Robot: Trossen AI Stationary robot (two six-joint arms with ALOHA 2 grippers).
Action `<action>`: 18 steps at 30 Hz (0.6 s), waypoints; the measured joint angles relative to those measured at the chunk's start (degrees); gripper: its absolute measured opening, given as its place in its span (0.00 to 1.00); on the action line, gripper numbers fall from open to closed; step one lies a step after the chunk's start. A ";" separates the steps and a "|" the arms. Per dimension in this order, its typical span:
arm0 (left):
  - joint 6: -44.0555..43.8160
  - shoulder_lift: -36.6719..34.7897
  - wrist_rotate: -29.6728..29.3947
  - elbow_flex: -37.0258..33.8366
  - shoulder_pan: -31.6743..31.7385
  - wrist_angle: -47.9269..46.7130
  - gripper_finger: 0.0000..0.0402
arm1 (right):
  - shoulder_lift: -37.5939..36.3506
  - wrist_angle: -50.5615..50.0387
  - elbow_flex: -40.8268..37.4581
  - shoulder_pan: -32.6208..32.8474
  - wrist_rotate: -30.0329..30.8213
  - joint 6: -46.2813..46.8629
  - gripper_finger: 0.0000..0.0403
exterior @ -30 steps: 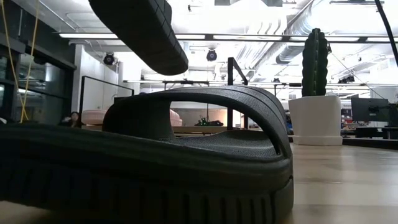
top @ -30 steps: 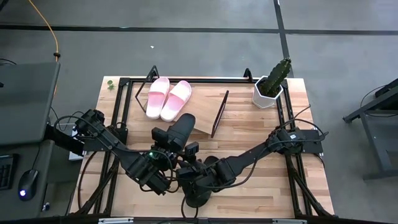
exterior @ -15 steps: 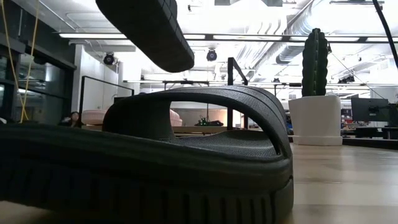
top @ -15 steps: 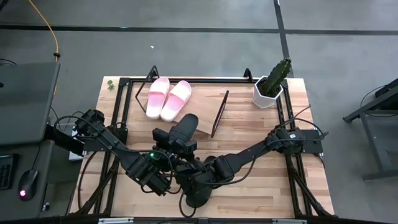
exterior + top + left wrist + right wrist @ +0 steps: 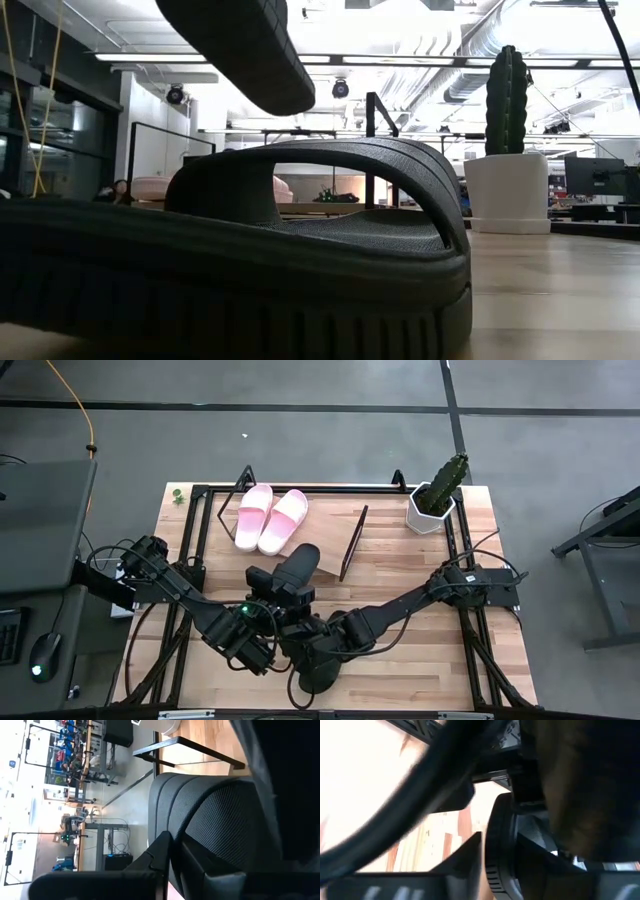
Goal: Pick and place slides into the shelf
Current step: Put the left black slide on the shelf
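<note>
Two pale pink slides (image 5: pixel 270 518) lie side by side at the far left of the shelf (image 5: pixel 335 555), a slanted wooden board in a black wire frame. One black slide (image 5: pixel 297 565) (image 5: pixel 240 50) is lifted above the table's middle. My left gripper (image 5: pixel 272 600) (image 5: pixel 185 865) is shut on its near end. My right gripper (image 5: pixel 300 622) (image 5: pixel 500 860) stands at the same end, its fingers on either side of the slide's rim. A second black slide (image 5: pixel 318 675) (image 5: pixel 300 230) rests sole-down at the table's near edge, partly under my right arm. My left gripper holds the lifted black slide at its near end (image 5: pixel 200 855), coming from the near left and slanting up. One finger (image 5: pixel 160 852) lies outside the grey ribbed edge, the other on the textured inner face. The slide is clear of the table, its free end toward the shelf. My right gripper has the ribbed rim of the lifted slide (image 5: pixel 497 870) between its two fingers (image 5: pixel 467 855), coming from the table's right. In the high view the arms hide the place of contact. The slide stays clear of the table.
A white pot with a cactus (image 5: pixel 435 500) stands at the far right corner. The shelf's wire frame (image 5: pixel 352 540) rises beside the free right part of the board. Both arms cross over the table's near middle.
My right gripper's fingers have drawn in against the lifted slide's near end. The lifted slide has tipped slightly; in the low view its free end has swung a little to the right. The slide on the table and the pink pair have not moved.
</note>
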 joint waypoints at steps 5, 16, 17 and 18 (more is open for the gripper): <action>0.02 0.00 0.10 0.00 -0.02 -0.02 0.05 | 0.00 -0.03 0.00 0.02 0.43 1.24 0.04; -0.17 0.00 3.72 0.07 0.00 -0.58 0.05 | 0.00 -0.16 0.00 0.00 -0.17 2.60 0.02; -0.15 0.00 4.02 0.07 0.00 -0.82 0.05 | 0.00 -0.12 0.00 0.00 -0.19 2.67 0.02; -0.10 0.00 4.30 0.09 0.02 -1.07 0.05 | 0.00 -0.12 0.00 0.00 -0.19 2.86 0.02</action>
